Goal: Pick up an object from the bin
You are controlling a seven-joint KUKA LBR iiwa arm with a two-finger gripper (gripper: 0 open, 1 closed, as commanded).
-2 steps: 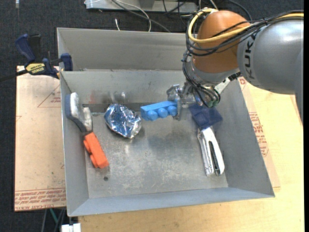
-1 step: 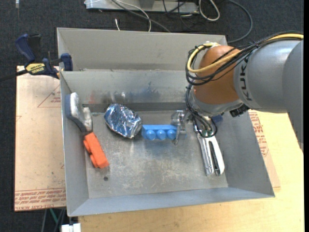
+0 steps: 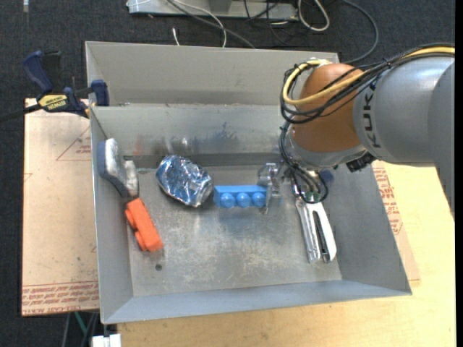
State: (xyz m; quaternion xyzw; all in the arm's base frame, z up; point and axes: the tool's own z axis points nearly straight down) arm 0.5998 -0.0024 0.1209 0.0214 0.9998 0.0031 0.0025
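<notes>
Thing to pick: the blue bumpy bar point(image 3: 240, 197), a short row of round knobs. That is my guess, since the gripper point(image 3: 268, 194) is right at it.
Where it is: flat on the floor of the bin point(image 3: 231, 266), near the middle. Its right end is at the gripper.
How it will feel: I think it is hard plastic, light and stiff. It looks smooth, so it may slip.
Where to grab: across its two long sides, near the middle, so it does not tip.
Neighbors: a shiny crumpled ball point(image 3: 184, 181) sits just beside its left end. An orange tool point(image 3: 143, 226) lies by the left wall. A silver clip point(image 3: 318, 231) lies to the right, near the gripper.
Arm: it comes in from the right. Its orange cover point(image 3: 325, 114) hangs over the back right of the bin. The gripper points down, low by the floor.
Gripper state: I cannot tell if it is open or closed.
</notes>
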